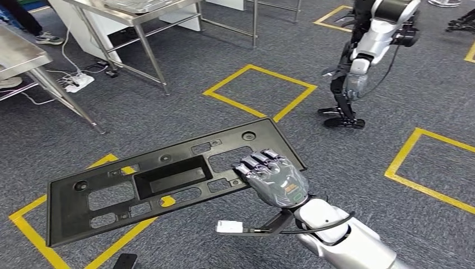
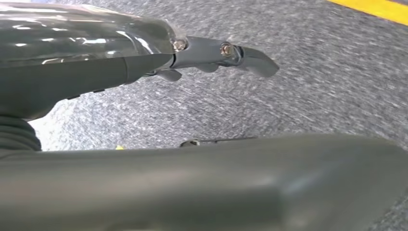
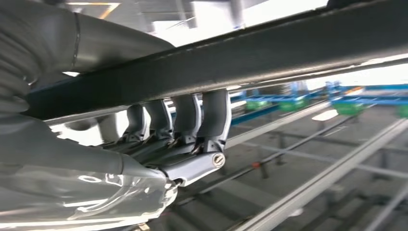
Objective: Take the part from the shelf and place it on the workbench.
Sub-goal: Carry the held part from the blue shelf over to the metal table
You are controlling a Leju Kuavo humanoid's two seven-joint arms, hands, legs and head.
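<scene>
The part (image 1: pixel 140 185) is a long flat black plastic panel with several cut-outs and a rectangular recess in its middle. In the head view it hangs tilted above the grey carpet, its left end lower and nearer. My right hand (image 1: pixel 274 176) grips its right portion from the near edge, fingers lying on top. The right wrist view has the dark fingers (image 3: pixel 185 120) hooked over the panel's edge (image 3: pixel 298 45). In the left wrist view my left hand (image 2: pixel 226 53) hangs over the carpet, fingers stretched out and holding nothing.
Two metal tables (image 1: pixel 134 17) (image 1: pixel 22 56) stand at the back left, with cables and a power strip (image 1: pixel 78 81) on the floor between them. Another robot (image 1: pixel 364 50) stands at the back right. Yellow tape squares (image 1: pixel 260 92) mark the carpet.
</scene>
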